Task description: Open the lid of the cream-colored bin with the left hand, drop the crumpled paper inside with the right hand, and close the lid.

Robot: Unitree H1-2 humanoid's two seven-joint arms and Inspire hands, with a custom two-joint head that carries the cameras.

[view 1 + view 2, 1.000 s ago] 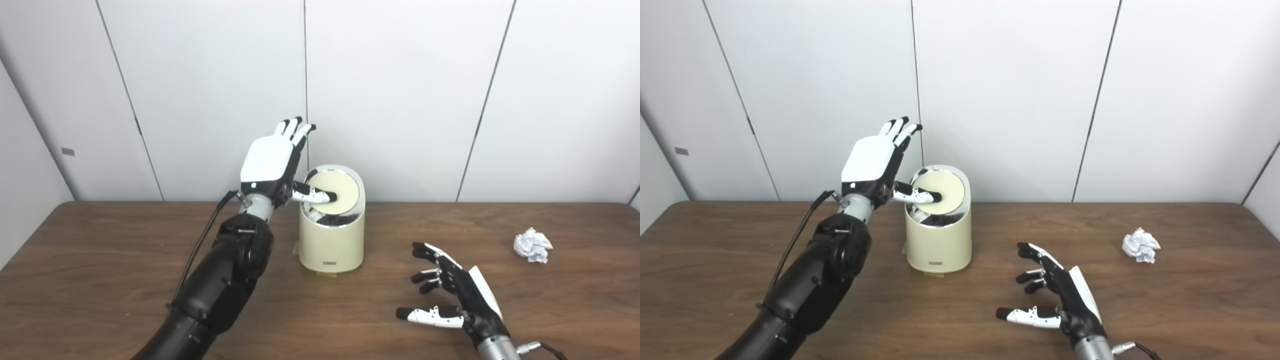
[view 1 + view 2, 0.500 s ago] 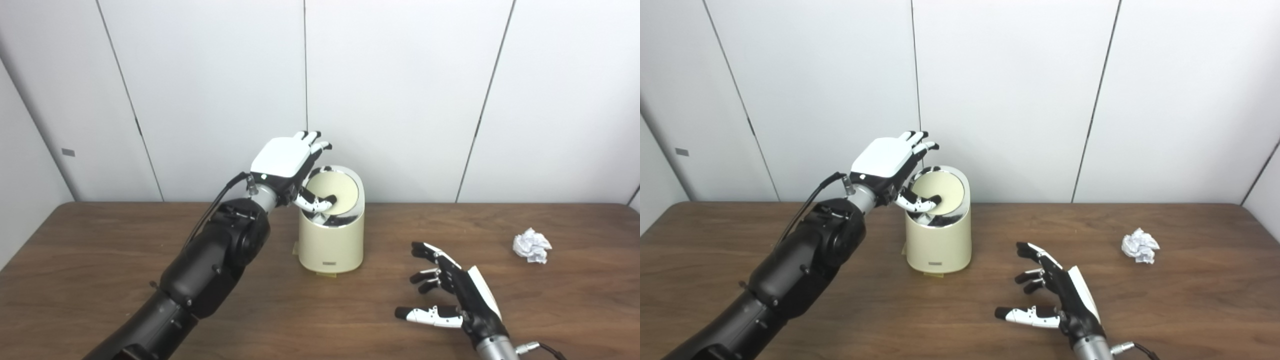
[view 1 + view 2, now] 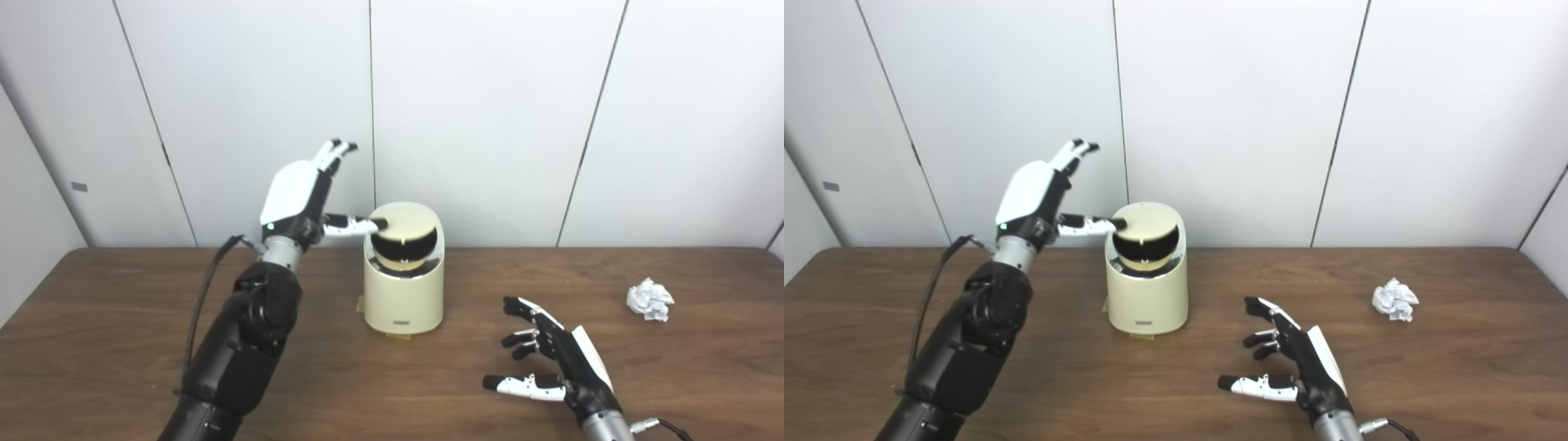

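The cream-colored bin (image 3: 403,291) stands mid-table near the wall. Its round swing lid (image 3: 410,220) is tipped back, showing a dark opening (image 3: 401,244) at the front. My left hand (image 3: 300,196) is raised just left of the bin, open, with its fingers pointing up and its thumb stretched across to touch the lid's left edge. The crumpled white paper (image 3: 649,298) lies on the table far to the right. Low in the foreground my right hand (image 3: 554,361) rests open above the table, holding nothing, well left of the paper.
A brown wooden table (image 3: 122,343) carries everything. White wall panels (image 3: 490,110) rise right behind the bin. A black cable (image 3: 205,300) hangs from my left wrist.
My left hand rose and drew back leftward, its thumb now on the lid's left edge. The lid has tipped, exposing a dark opening. The right hand stayed put.
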